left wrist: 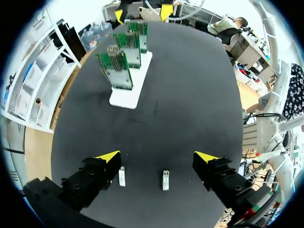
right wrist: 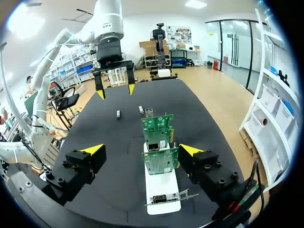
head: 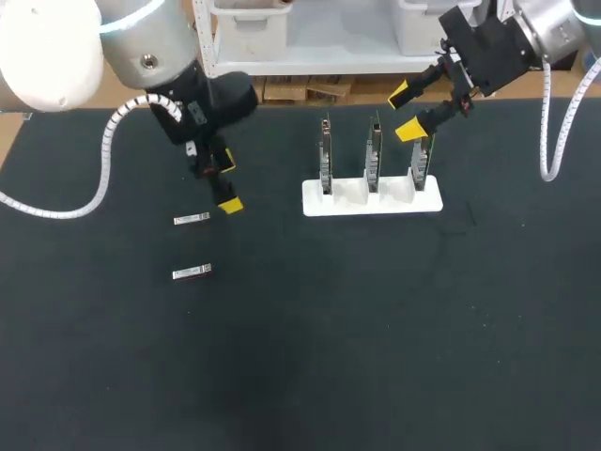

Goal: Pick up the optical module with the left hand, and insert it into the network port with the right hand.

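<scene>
The left gripper (head: 228, 186) hangs spread and empty, so the pick-up seems not yet begun. The nearer module (head: 192, 219) lies flat on the table (head: 300, 357) at its seven o'clock, with a second module (head: 192, 272) beyond. Next it must lower and straddle one squarely. At three o'clock is the board stand (head: 349, 203), with the right gripper (head: 406, 112) spread above it. No print is legible.

Near module (head: 192, 272), far module (head: 192, 219) left of rack (head: 347, 205).
</scene>
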Robot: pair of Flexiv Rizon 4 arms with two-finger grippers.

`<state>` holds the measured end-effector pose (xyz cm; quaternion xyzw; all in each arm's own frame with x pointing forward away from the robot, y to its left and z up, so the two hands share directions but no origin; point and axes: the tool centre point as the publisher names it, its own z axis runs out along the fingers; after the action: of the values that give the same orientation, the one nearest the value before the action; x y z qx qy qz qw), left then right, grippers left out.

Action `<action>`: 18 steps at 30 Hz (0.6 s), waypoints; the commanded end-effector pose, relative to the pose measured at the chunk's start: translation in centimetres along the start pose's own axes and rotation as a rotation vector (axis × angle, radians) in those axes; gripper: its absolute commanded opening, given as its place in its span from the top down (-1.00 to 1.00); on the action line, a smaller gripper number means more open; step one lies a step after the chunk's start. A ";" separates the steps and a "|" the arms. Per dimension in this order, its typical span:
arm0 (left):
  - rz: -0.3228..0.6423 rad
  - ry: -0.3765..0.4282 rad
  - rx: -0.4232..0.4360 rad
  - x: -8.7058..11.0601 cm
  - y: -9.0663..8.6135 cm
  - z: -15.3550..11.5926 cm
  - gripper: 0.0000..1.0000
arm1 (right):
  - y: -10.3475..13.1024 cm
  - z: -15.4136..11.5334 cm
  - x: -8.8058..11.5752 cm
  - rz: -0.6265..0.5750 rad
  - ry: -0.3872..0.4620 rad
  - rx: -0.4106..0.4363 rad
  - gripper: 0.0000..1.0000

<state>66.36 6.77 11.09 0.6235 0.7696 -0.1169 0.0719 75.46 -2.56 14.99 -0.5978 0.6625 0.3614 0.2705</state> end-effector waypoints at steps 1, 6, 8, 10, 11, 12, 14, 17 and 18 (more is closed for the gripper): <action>-0.035 0.042 0.013 1.0 -0.4 0.3 -1.00 | 0.1 0.0 0.0 0.001 0.001 0.004 -1.00; -0.097 0.138 0.057 2.2 -0.7 1.2 -1.00 | 0.1 0.0 0.0 0.001 0.001 0.004 -1.00; -0.099 0.155 0.064 2.4 -0.8 1.3 -1.00 | 0.1 0.0 0.0 0.001 0.001 0.004 -1.00; -0.107 0.162 0.069 2.7 -0.8 1.5 -1.00 | 0.1 0.0 0.0 0.001 0.001 0.004 -1.00; -0.112 0.157 0.070 2.9 -0.8 1.5 -1.00 | 0.1 0.0 0.0 0.001 0.001 0.004 -1.00; -0.116 0.159 0.071 3.0 -0.8 1.5 -1.00 | 0.1 0.0 0.0 0.001 0.001 0.004 -1.00; -0.119 0.141 0.068 3.1 -0.7 1.5 -1.00 | 0.1 0.0 0.0 0.001 0.001 0.004 -1.00; -0.129 0.118 0.057 2.9 -0.2 1.4 -1.00 | 0.1 0.0 0.0 0.001 0.001 0.004 -1.00; -0.129 0.118 0.057 2.9 -0.2 1.4 -1.00 | 0.1 0.0 0.0 0.001 0.001 0.004 -1.00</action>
<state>65.56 8.79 9.18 0.5796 0.8081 -0.1049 -0.0003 75.46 -2.57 14.99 -0.5977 0.6625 0.3614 0.2706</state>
